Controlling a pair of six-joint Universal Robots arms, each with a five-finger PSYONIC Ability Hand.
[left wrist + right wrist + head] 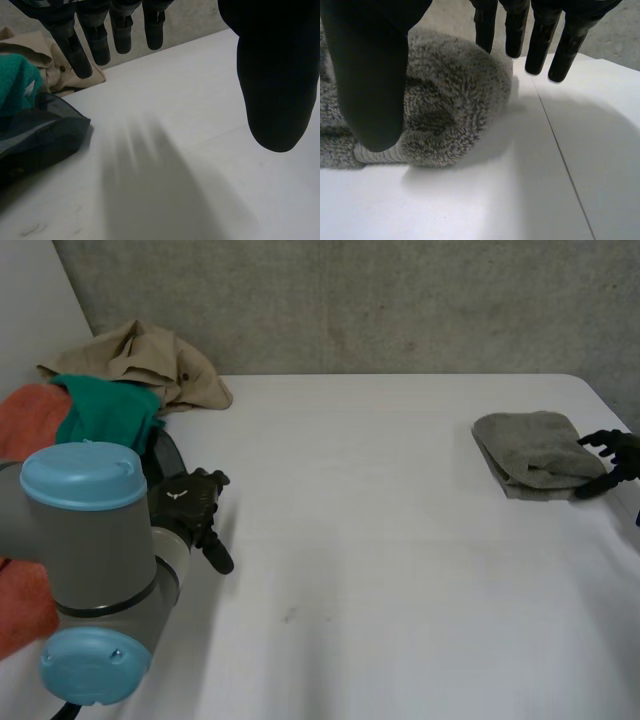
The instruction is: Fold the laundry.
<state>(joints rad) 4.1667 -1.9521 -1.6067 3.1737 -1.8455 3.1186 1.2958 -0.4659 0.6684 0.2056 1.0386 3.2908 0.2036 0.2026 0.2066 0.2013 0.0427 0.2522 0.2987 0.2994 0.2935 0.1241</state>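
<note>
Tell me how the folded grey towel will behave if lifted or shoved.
Probably floppy: the grey towel lies in soft, rounded folds, so lifted by one edge it would likely unfold and droop. Its fuzzy pile suggests it grips rather than slips. Pushed, it would likely bunch up on the white table, not slide neatly.

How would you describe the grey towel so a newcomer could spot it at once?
Start at the white table and go toward the robot's right side. There the grey towel lies folded and alone beside the right hand. It is fuzzy and neat, unlike the tan, green and orange clothes heaped at the left.
</note>
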